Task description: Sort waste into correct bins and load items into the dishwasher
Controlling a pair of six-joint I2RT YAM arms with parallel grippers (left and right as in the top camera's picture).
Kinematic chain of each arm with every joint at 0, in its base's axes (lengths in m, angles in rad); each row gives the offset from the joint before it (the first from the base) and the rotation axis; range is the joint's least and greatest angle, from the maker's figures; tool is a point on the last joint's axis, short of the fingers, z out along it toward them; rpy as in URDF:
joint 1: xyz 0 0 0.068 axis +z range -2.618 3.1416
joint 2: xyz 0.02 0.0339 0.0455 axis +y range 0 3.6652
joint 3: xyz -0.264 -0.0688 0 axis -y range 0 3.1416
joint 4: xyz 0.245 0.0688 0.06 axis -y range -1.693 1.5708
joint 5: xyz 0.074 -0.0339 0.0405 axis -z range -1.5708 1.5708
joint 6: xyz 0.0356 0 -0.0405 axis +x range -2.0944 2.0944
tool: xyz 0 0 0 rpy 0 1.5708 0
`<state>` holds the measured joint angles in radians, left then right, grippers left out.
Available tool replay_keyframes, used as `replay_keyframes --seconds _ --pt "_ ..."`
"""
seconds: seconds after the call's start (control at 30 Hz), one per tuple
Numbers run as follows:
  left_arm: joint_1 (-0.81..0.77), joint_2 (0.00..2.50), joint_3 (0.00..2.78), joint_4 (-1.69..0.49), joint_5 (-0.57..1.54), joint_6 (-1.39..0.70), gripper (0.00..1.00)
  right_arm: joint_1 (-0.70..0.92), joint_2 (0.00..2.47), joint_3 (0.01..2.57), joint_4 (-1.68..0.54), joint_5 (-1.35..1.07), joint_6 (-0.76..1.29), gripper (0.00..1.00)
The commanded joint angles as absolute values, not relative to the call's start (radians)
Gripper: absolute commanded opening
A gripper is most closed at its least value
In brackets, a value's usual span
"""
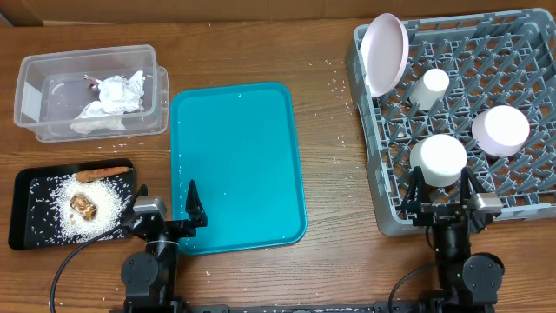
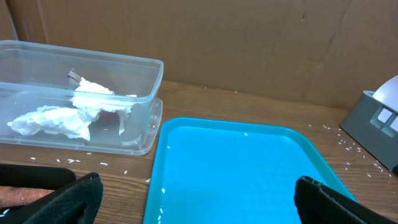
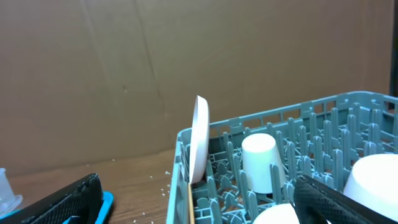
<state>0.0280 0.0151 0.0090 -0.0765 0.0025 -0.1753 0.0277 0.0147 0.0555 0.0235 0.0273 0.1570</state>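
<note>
The grey dish rack (image 1: pixel 373 174) at the right holds an upright pale plate (image 1: pixel 385 52), a small white cup (image 1: pixel 429 87), a white bowl (image 1: pixel 500 129) and a white cup (image 1: pixel 438 159). A clear bin (image 1: pixel 30 104) at the back left holds crumpled white paper (image 1: pixel 111 100). A black tray (image 1: pixel 26 196) holds rice, an orange stick (image 1: pixel 102 174) and a brown food piece (image 1: pixel 82 205). The teal tray (image 1: pixel 234 165) is bare. My left gripper (image 1: pixel 167 204) is open and empty at the teal tray's front left corner. My right gripper (image 1: pixel 445 193) is open and empty at the rack's front edge.
Loose rice grains lie on the wood around the tray and rack. In the left wrist view the bin (image 2: pixel 149 93) and teal tray (image 2: pixel 236 168) lie ahead of the gripper (image 2: pixel 199 199). In the right wrist view the plate (image 3: pixel 199 137) and a cup (image 3: pixel 261 162) stand in the rack (image 3: pixel 180 180).
</note>
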Motion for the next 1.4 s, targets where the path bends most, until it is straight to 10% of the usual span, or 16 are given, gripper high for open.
replay_keyframes --seconds 0.0,1.37 --pt "0.034 0.004 0.005 -0.076 -0.007 -0.153 1.00 0.031 0.003 0.024 0.075 0.052 0.160 1.00" --pt "0.034 0.004 0.005 -0.075 -0.007 -0.153 1.00 0.031 0.003 0.008 -0.081 0.047 0.141 1.00"
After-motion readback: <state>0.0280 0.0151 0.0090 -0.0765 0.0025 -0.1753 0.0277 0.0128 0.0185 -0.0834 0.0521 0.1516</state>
